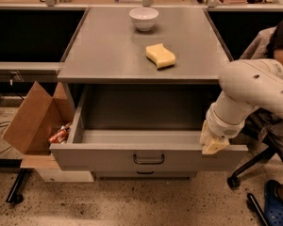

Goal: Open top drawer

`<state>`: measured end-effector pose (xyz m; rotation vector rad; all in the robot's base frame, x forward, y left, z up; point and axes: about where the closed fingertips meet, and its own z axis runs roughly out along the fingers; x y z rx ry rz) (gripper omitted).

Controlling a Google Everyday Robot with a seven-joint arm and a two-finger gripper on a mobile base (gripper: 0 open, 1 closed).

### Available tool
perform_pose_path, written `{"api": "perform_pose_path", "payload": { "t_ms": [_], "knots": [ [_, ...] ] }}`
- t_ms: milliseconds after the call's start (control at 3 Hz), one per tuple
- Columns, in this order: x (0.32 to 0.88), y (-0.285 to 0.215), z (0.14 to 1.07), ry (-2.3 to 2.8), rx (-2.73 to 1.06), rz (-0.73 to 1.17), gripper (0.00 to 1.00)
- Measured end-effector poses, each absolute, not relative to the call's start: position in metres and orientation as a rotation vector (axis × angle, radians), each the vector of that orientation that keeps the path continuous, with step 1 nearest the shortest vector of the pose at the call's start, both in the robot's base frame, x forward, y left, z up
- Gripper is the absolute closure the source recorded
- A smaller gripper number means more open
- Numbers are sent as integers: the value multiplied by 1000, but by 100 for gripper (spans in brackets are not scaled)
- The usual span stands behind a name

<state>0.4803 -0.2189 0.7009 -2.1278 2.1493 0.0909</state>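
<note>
The top drawer (108, 157) is a wide grey metal drawer, pulled far out from under the grey counter, and its inside looks empty. A small dark loop handle (148, 159) sits at the centre of its flat front. My gripper (212, 144) is at the drawer's right front corner, resting on or just over the top rim of the front. The white arm (250, 91) comes in from the right and hides the corner. A lower drawer front with its own handle (145, 173) peeks out below.
A white bowl (144, 18) and a yellow sponge (160, 55) sit on the counter top (104, 51). An open cardboard box (30, 119) with packets stands on the floor at left. A person on an office chair (273, 140) is at right.
</note>
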Motion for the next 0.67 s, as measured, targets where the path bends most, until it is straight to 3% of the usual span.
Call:
{"api": "perform_pose_path", "payload": {
  "t_ms": [333, 667],
  "knots": [
    [483, -225, 728, 2110, -2086, 69, 3],
    [481, -226, 746, 2089, -2062, 71, 0]
  ]
}}
